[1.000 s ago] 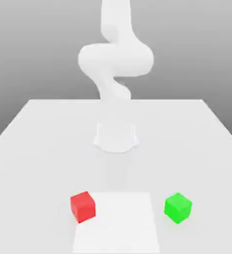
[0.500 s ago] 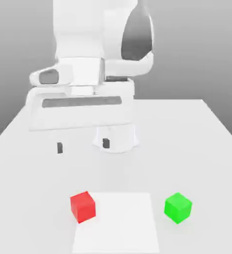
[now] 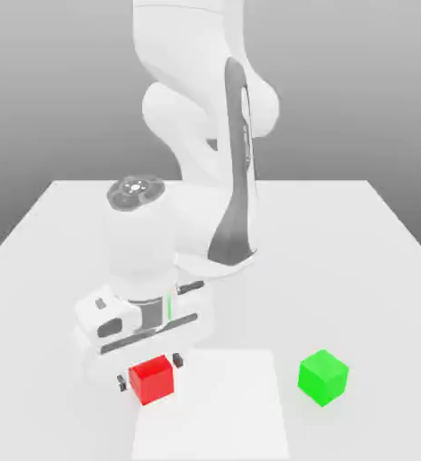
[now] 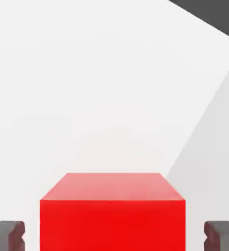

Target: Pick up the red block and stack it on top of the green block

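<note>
the largest thing i can see is the pale grey tabletop (image 3: 367, 270), spreading wide under everything, with a plain grey backdrop behind it. rising from it is the white panda arm (image 3: 192, 40), with dark grey trim along one of its links. its base sits behind the blocks, about midway across the exterior view, and the arm bends forward and down towards the exterior view's left.

next in size is a flat, brighter white rectangle (image 3: 223, 410) on the tabletop, in the foreground of the exterior view. the hand hangs by its far corner on the exterior view's left, a bit tilted in that view, with a small green strip of light on the white housing above it.

the end effector (image 3: 149, 371) is released, its two dark fingertips (image 4: 221, 238) well parted, one on either side of the red cube (image 3: 151, 381). in the hand view there is a gap between each fingertip and the cube, so neither one touches it and nothing is grasped. the hand view has one face of the cube in strong red and another in a paler, pinkish red.

the red cube is low by the tabletop, overlapping the edge of the white rectangle in the exterior view. the green cube (image 3: 323, 376), about the same size, sits on the tabletop towards the exterior view's right, beyond the rectangle's edge and well apart from the red one. it is turned so that a corner edge faces the viewer, and nothing is stacked on it.
</note>
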`<action>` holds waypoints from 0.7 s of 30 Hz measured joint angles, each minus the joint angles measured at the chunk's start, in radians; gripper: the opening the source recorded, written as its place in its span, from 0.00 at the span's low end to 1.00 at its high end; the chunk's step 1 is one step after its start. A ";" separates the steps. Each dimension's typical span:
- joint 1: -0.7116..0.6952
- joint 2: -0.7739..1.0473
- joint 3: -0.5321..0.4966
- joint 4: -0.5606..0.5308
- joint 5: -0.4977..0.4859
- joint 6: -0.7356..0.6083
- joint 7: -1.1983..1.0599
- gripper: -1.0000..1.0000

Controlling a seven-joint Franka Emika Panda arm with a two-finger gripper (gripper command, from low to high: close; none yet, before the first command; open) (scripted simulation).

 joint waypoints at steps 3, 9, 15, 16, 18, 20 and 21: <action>-0.007 0.010 0.008 0.002 0.005 0.007 -0.004 0.00; 0.044 -0.163 -0.076 -0.027 -0.137 -0.134 0.101 0.00; 0.171 -0.255 -0.004 -0.024 -0.191 -0.227 0.313 0.00; 0.201 -0.262 0.012 -0.021 -0.193 -0.236 0.356 0.00; 0.269 -0.273 0.034 -0.014 -0.195 -0.254 0.442 0.00; 0.332 -0.285 0.059 -0.008 -0.197 -0.272 0.527 0.00; 0.361 -0.291 0.073 -0.005 -0.199 -0.281 0.570 0.00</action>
